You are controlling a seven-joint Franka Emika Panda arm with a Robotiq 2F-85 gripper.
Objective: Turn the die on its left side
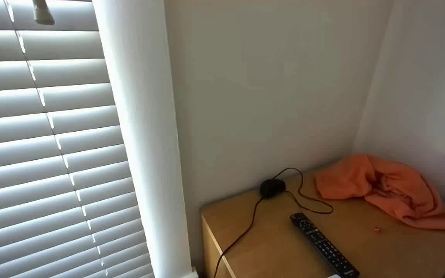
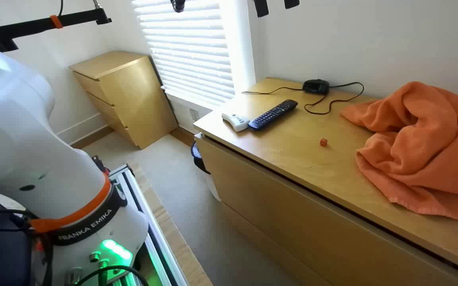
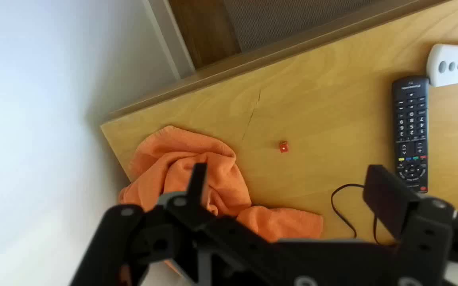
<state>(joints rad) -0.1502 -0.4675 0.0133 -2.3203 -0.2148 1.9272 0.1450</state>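
Gripper (image 3: 286, 186) hangs spread and unladen in the wrist view; off-centre contact could skid the small die (image 3: 284, 146), not tip it. In an exterior view the die lies on the dresser (image 2: 292, 147), left of the orange towel (image 2: 424, 155); counted: 1 die, 1 towel, 1 white remote (image 2: 235, 121), 1 TV remote (image 2: 273, 114), 1 corded box (image 2: 315, 86).

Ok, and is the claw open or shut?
Open: the wrist view shows the claw with its fingers wide apart, and the die lies on the dresser, not gripped.
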